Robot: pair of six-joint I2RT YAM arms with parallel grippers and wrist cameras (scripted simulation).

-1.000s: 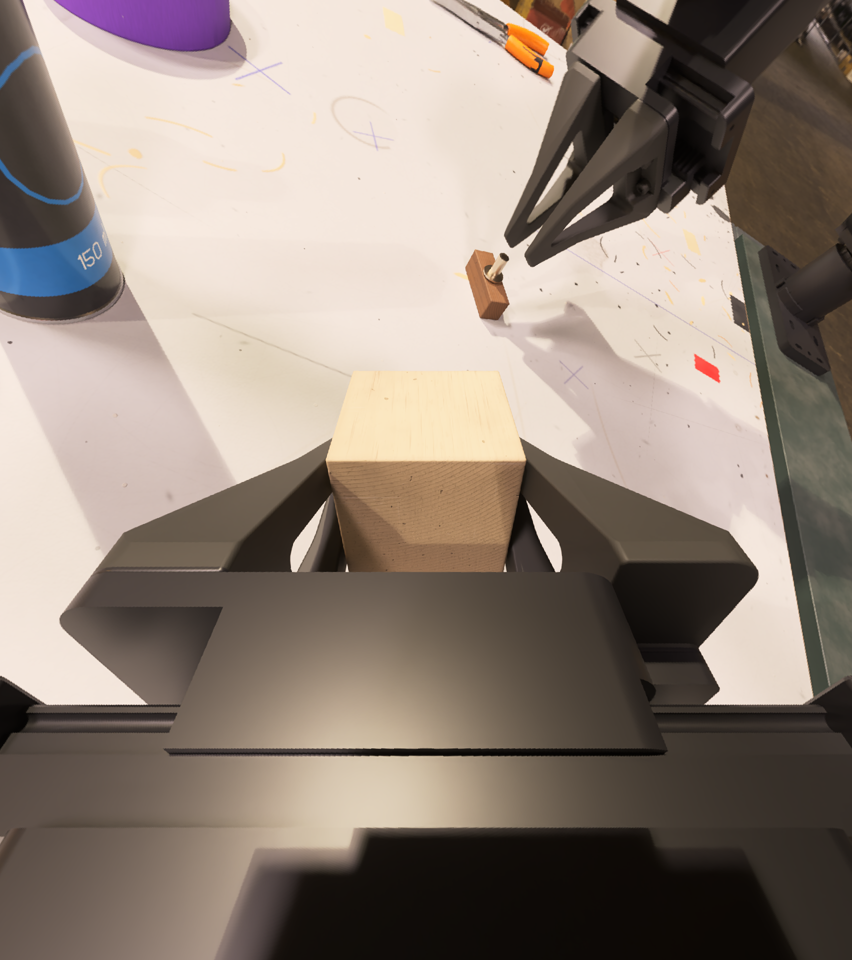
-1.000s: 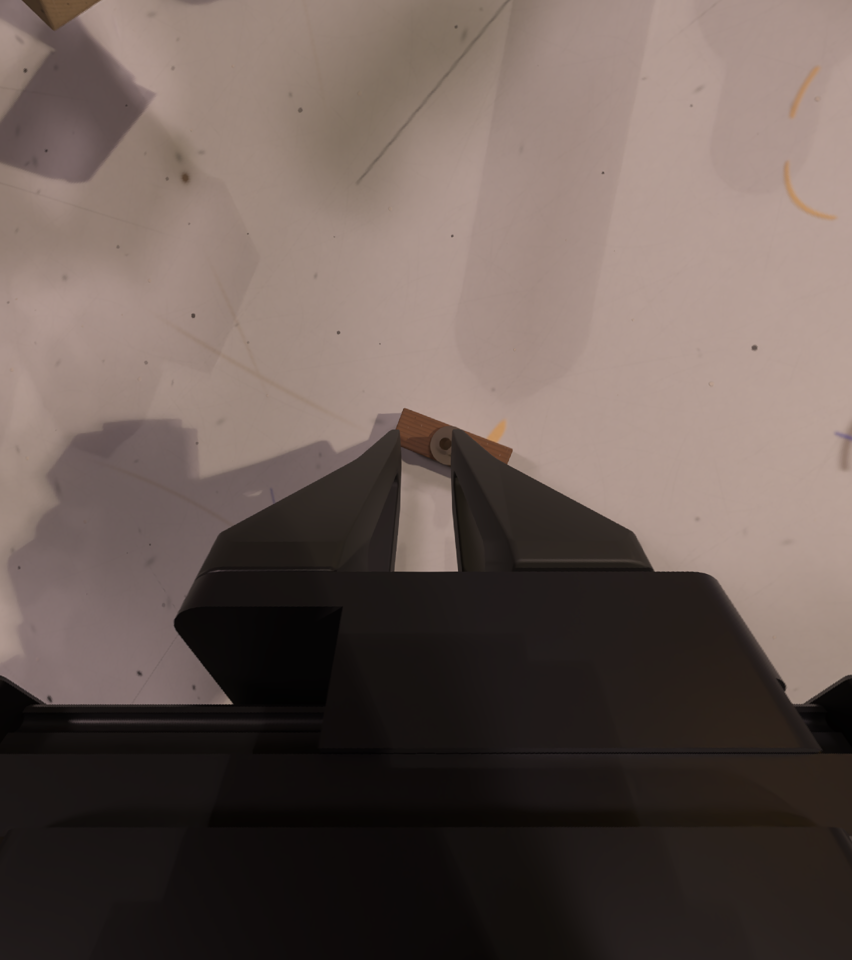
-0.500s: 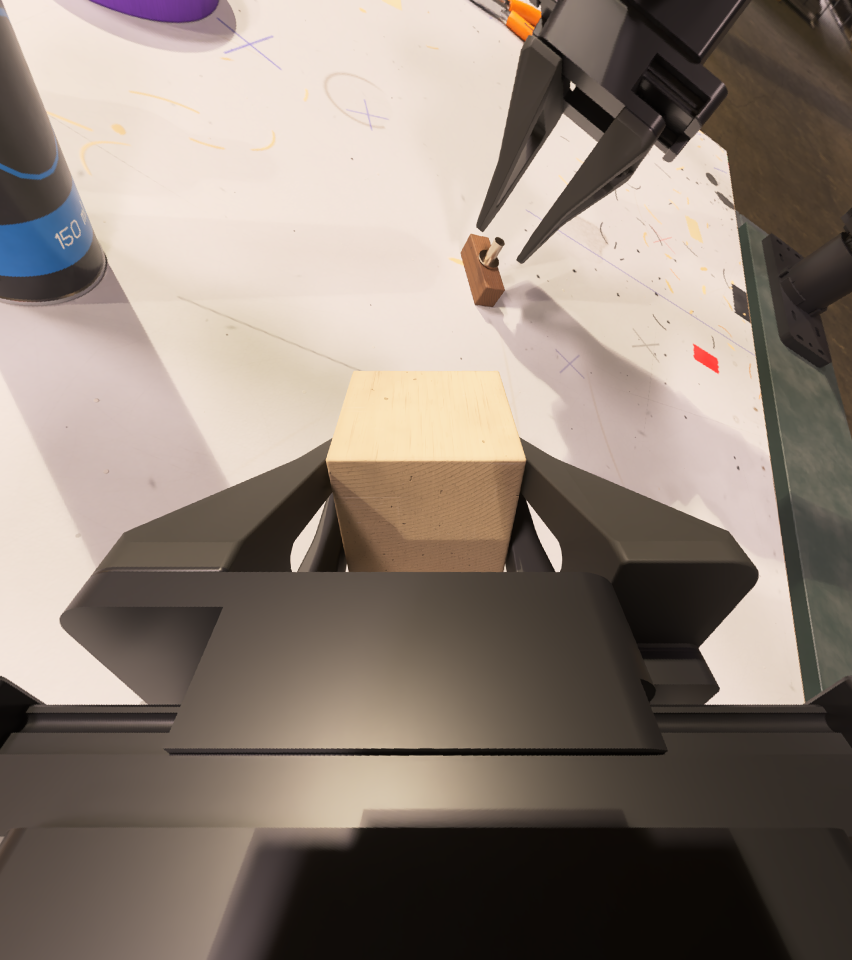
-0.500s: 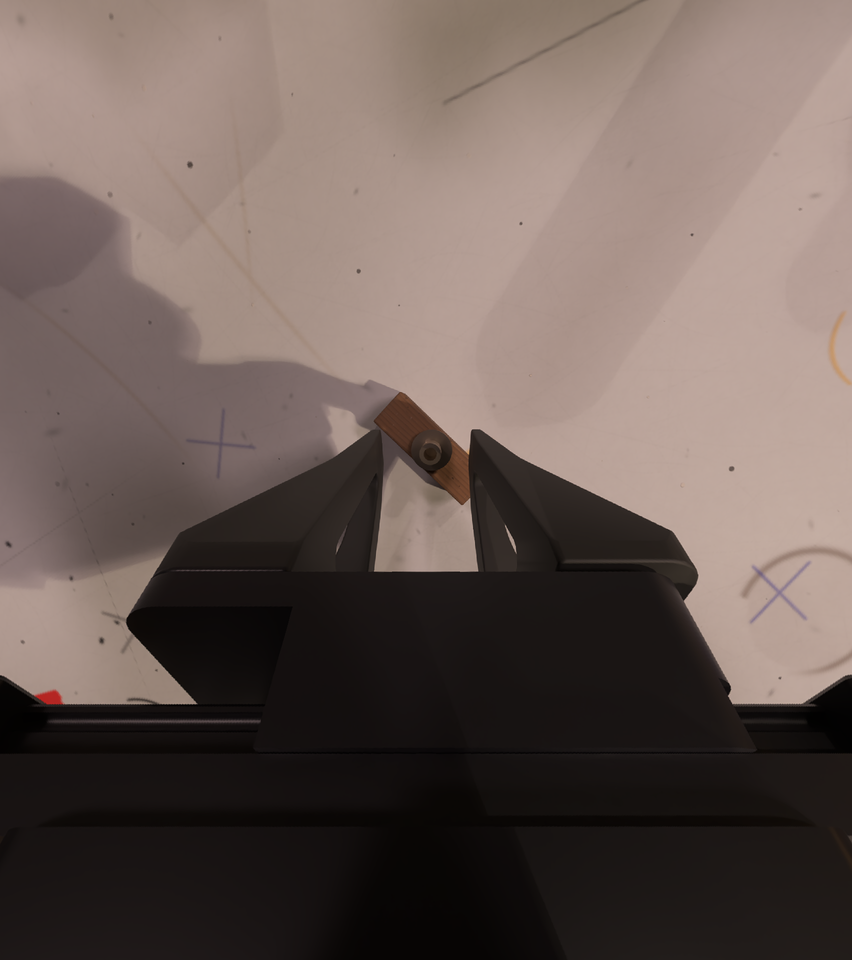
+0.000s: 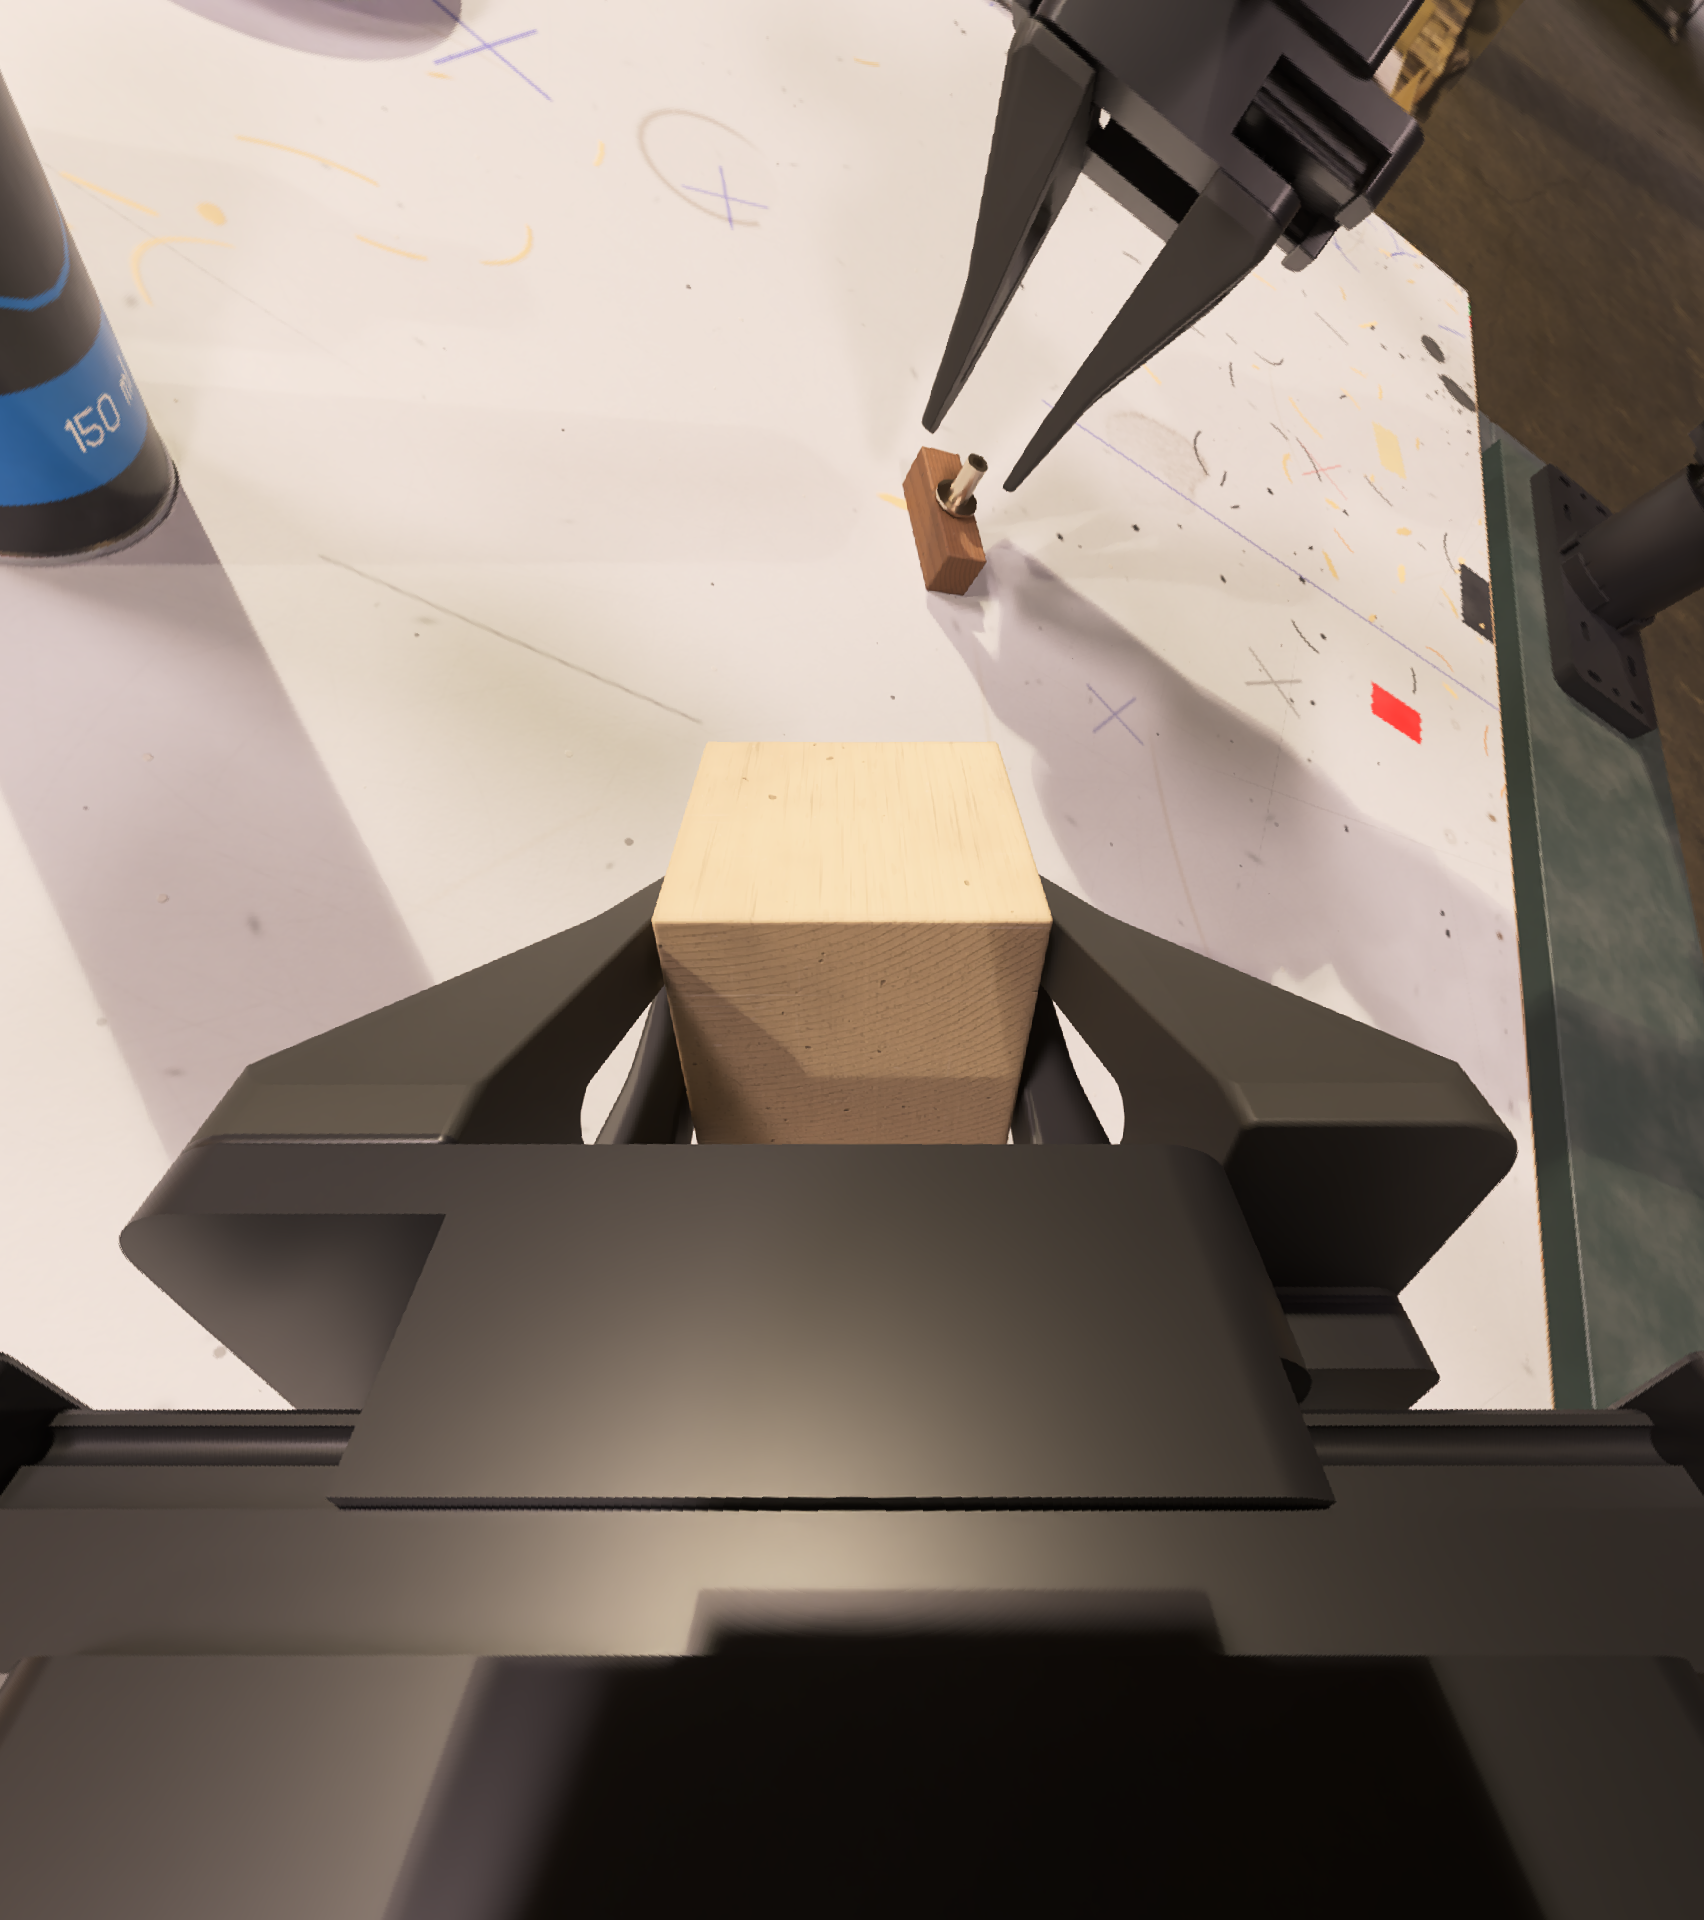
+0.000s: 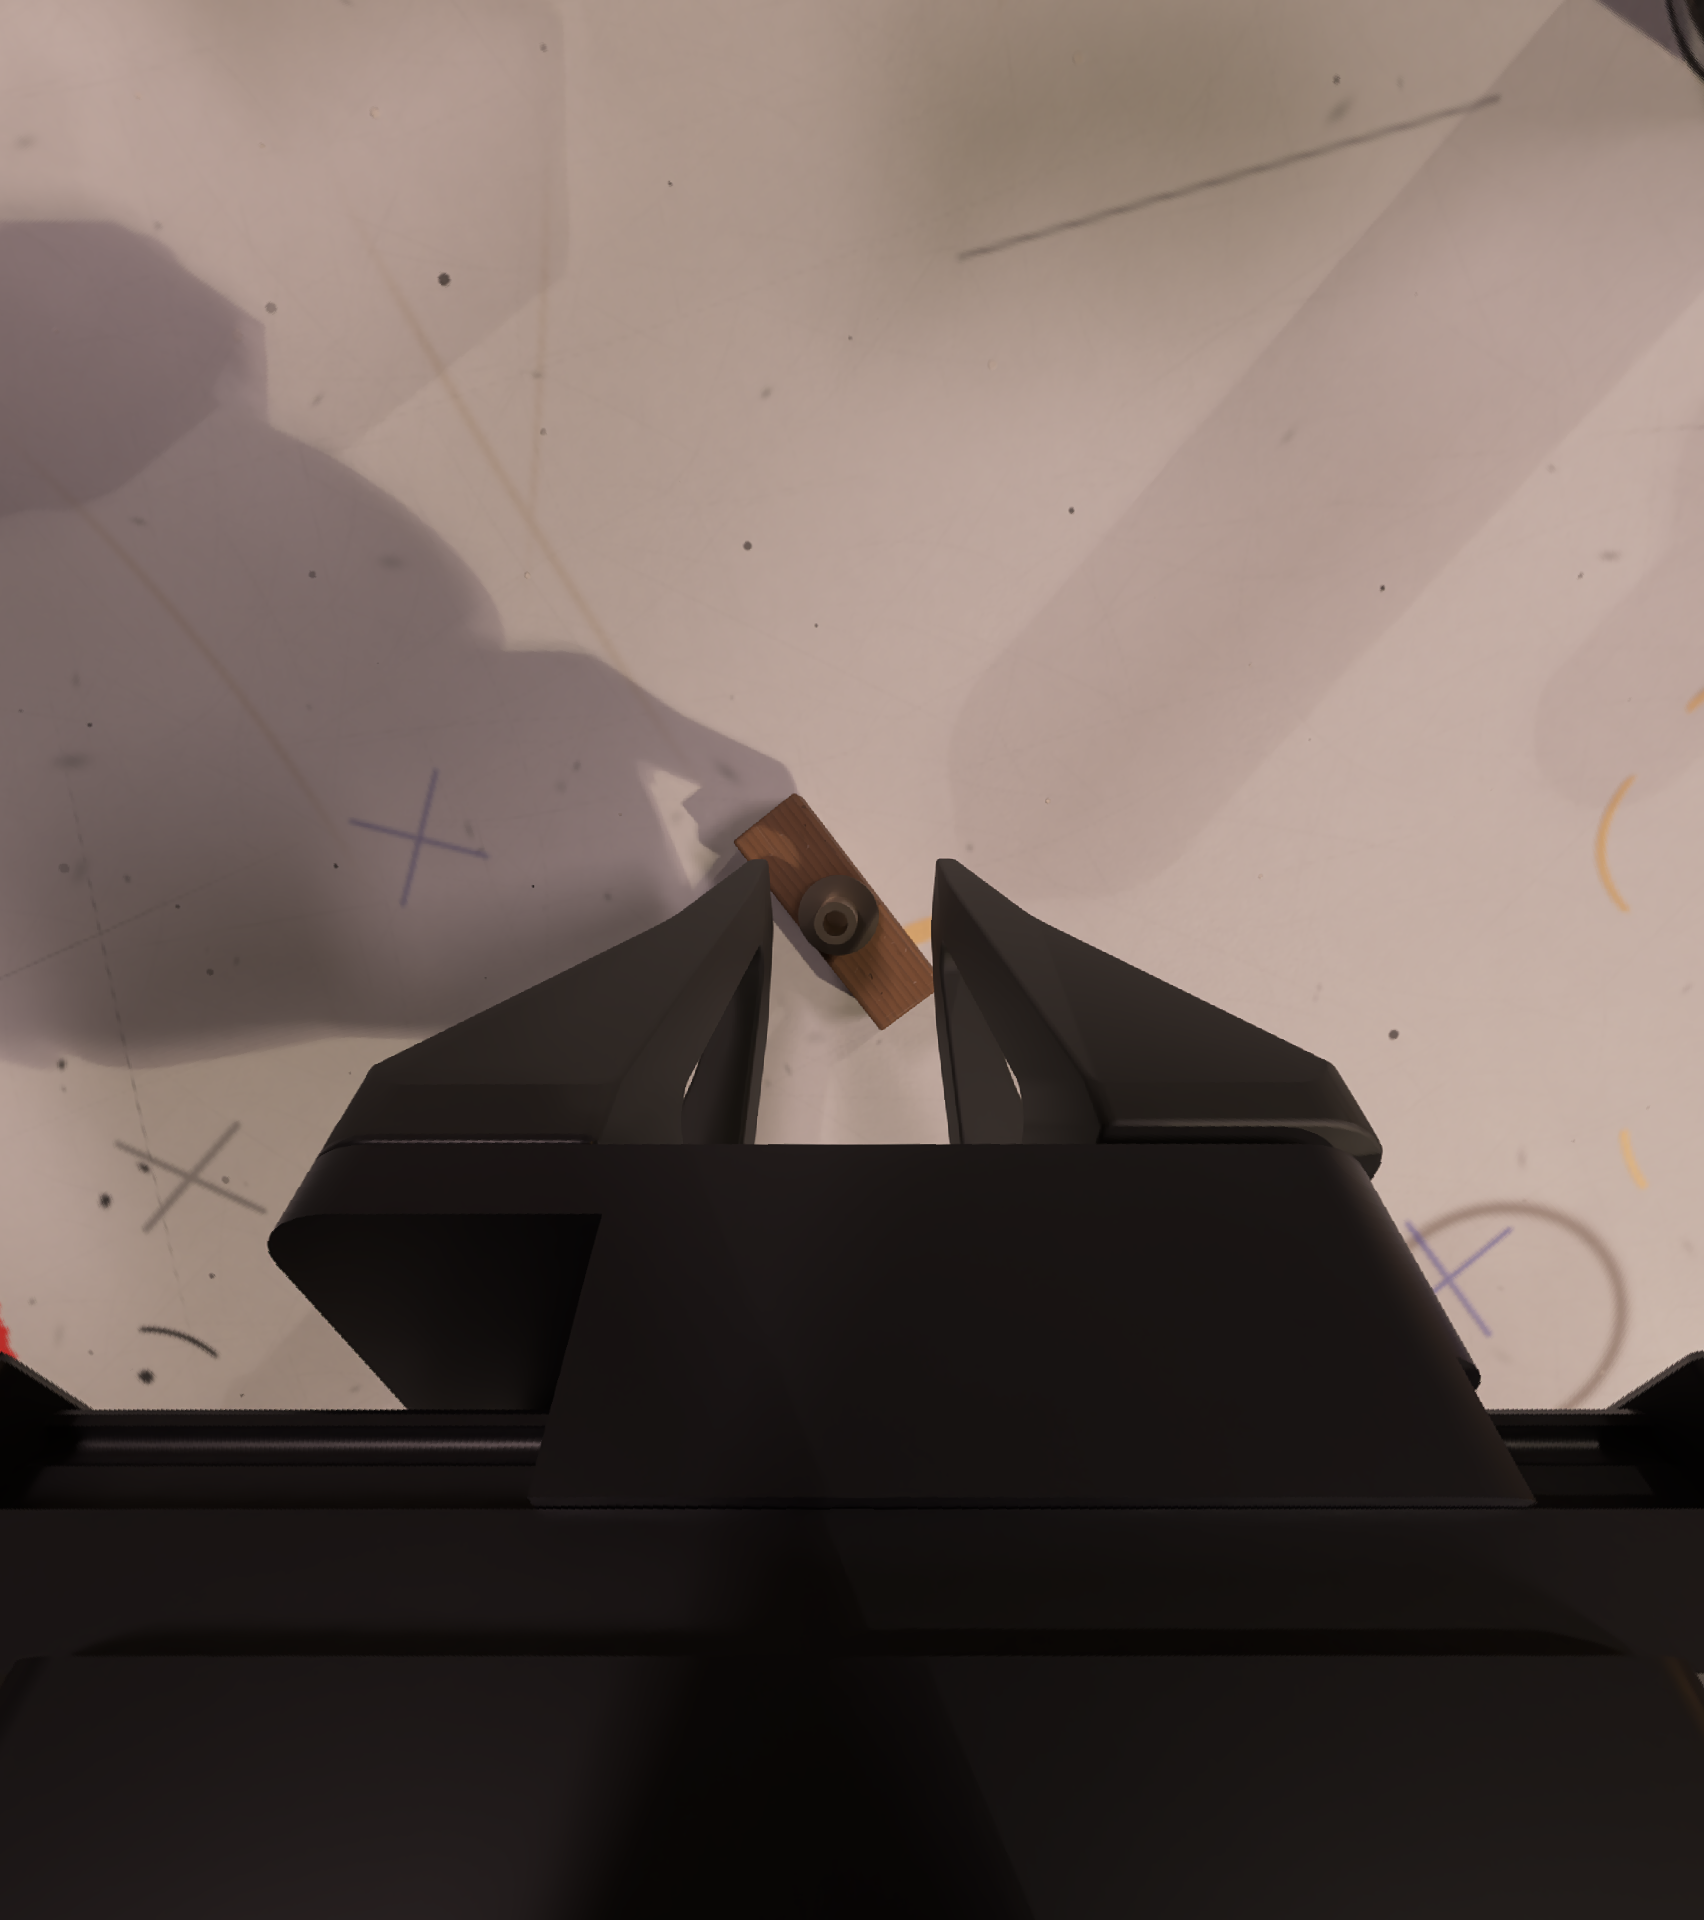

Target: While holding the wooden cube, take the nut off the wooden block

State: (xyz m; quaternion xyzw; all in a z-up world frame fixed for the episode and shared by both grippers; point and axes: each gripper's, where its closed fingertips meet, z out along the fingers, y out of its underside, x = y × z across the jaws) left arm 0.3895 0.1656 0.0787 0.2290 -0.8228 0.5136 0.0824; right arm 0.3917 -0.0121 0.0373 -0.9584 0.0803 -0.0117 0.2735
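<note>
Right jaws widened — nut (image 6: 835,918) shadowed.

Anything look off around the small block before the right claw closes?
Only alignment: the wooden block lies diagonally between the open right claw, so its fingers straddle the nut off-square. Nothing is spilled or damaged.

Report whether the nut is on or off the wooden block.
On. The nut sits at the base of the bolt on the wooden block, with the right end effector open above it, fingers either side.
</note>
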